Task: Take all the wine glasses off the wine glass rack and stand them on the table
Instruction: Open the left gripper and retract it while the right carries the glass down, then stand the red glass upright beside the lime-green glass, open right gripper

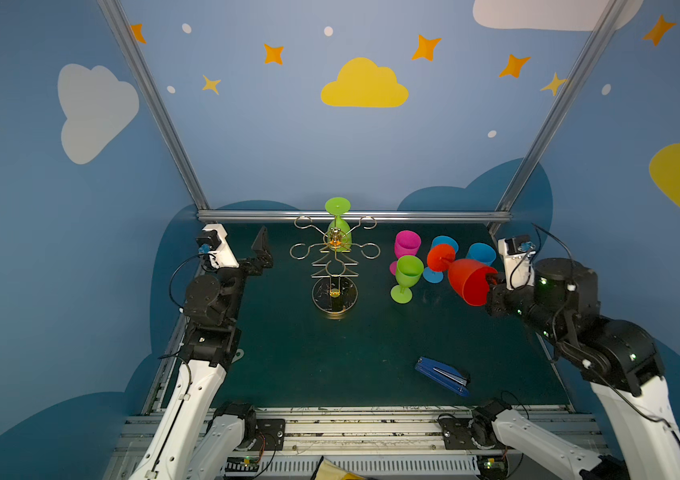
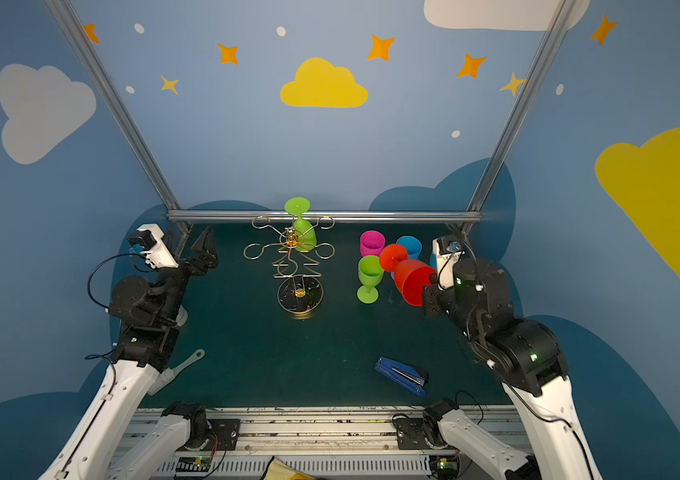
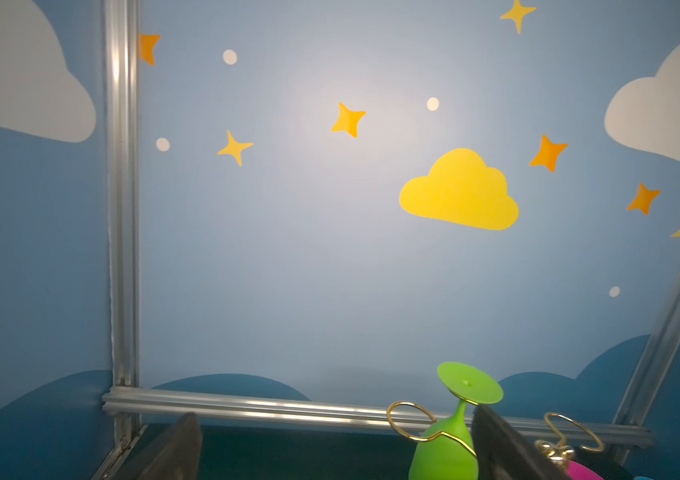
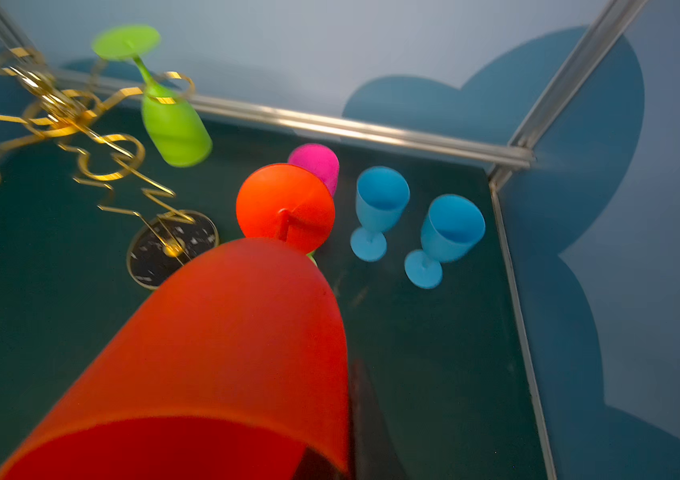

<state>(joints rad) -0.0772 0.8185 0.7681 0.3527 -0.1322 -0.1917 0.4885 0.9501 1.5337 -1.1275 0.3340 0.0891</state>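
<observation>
Centre: wine glass rack (image 1: pixel 335 266) spread wire loops wide, green wine glass (image 1: pixel 339 230) hanging at its far side | Right: pink glass (image 1: pixel 407 243), standing green glass (image 1: pixel 406 274), blue glasses (image 1: pixel 481 252) crowded beside the red glass (image 1: pixel 469 280) I held | Near right: stapler (image 1: pixel 442 376) lay | Open: bare surface (image 1: pixel 321 357) before the rack was free for my jaws.

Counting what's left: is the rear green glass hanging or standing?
Hanging, upside down: the rear green glass has its stem in a rack loop, foot up.

legible text: none | labels: none | brands: none | numbers: none | signs: none
</observation>
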